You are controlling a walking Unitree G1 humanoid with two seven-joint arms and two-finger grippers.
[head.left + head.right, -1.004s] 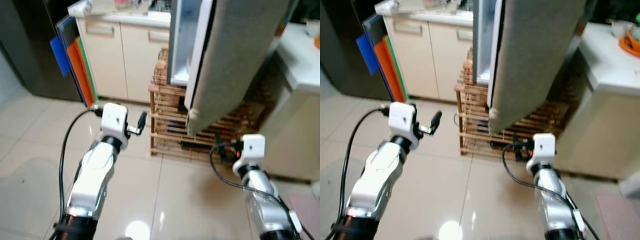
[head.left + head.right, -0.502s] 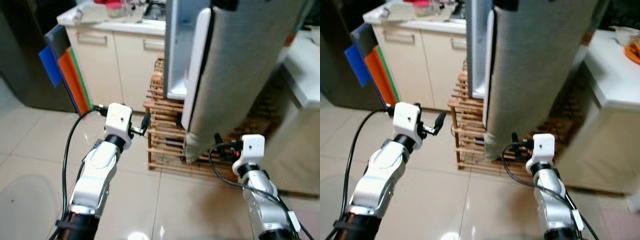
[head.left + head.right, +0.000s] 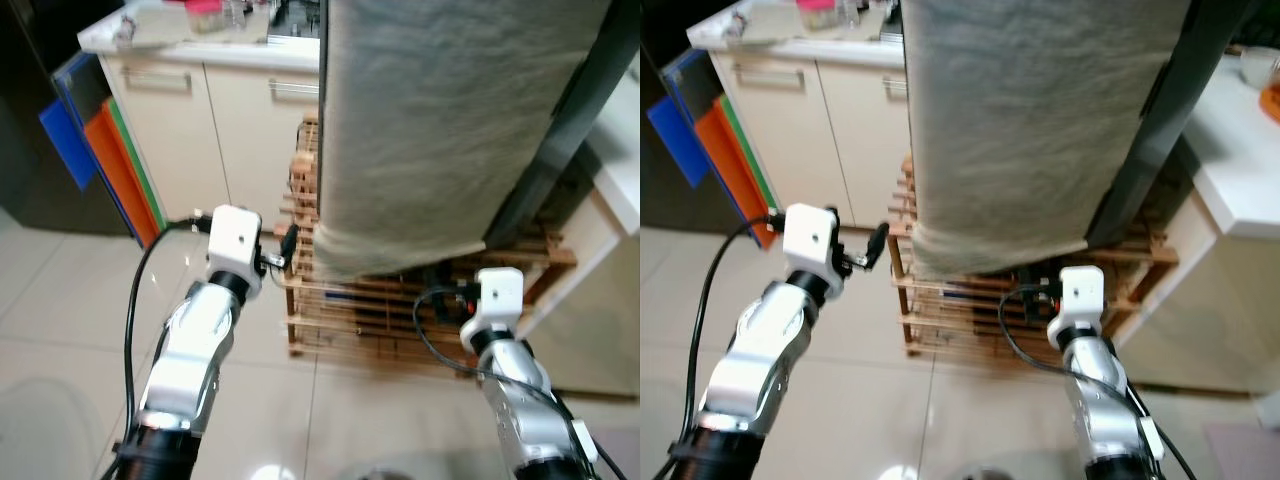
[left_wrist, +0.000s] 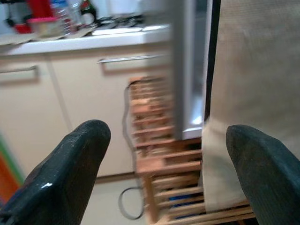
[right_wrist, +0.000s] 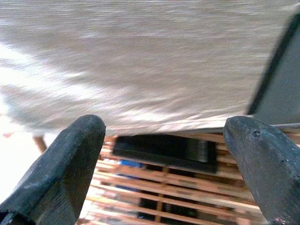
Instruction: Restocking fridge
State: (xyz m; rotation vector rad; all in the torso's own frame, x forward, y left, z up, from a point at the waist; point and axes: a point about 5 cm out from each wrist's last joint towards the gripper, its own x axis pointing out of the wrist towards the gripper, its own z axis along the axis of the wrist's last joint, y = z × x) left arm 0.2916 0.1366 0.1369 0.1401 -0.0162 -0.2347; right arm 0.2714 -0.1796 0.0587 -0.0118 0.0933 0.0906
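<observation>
The fridge door [image 3: 440, 130], faced in grey cloth, hangs broadside in front of me, with a dark edge on its right. In the left wrist view its white inner edge [image 4: 190, 84] shows beside the grey face. My left gripper [image 3: 286, 245] is held up open just left of the door's lower corner, nothing between its fingers [image 4: 70, 168]. My right gripper [image 3: 443, 300] sits open and empty under the door's bottom edge. Its fingers [image 5: 70, 159] point at the wooden slatted rack [image 5: 178, 187].
The wooden rack [image 3: 400, 325] stands on the tiled floor [image 3: 60, 300] below the door, with a dark flat thing [image 5: 168, 150] on it. Cream cabinets [image 3: 200, 130] and a cluttered worktop [image 3: 190, 20] lie behind left, blue, orange and green boards [image 3: 95, 160] leaning beside them. A white counter [image 3: 1240, 160] flanks the right.
The grey door face has swung leftwards across the view and now hides the fridge's white inside. The view has shifted closer. Both arms hold much the same pose.
</observation>
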